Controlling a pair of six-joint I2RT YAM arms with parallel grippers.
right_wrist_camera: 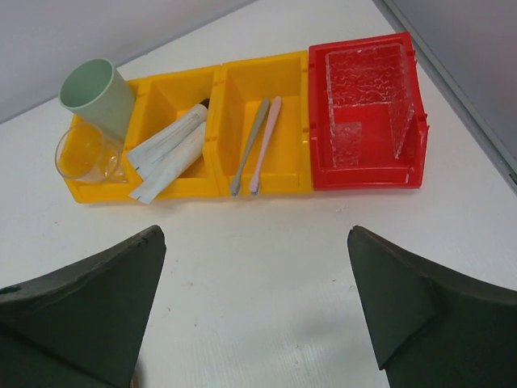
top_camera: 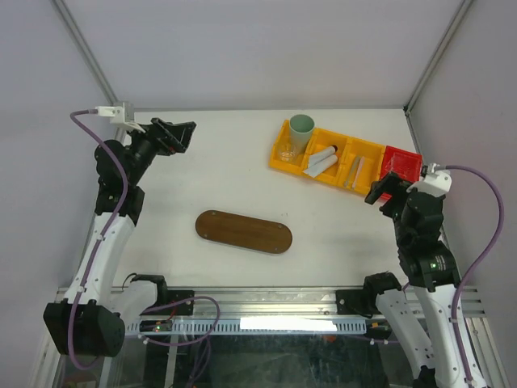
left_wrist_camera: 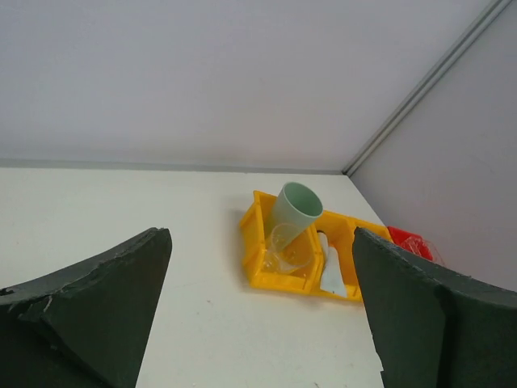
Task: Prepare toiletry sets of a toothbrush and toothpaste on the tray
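Overhead, the tray [top_camera: 243, 231] lies bare at mid-table, well apart from the yellow bin [top_camera: 373, 153] at the far right. Two white tubes [right_wrist_camera: 170, 153] lean in its middle compartment; two brushes [right_wrist_camera: 257, 145], one grey, one pink, lie side by side in the next. Both the left gripper [top_camera: 182, 136] and the right gripper [right_wrist_camera: 254, 315] stand wide open, holding nothing. Judged light: the tubes soft and slick, best pinched across the body; the brushes stiff and thin, best taken mid-handle from above.
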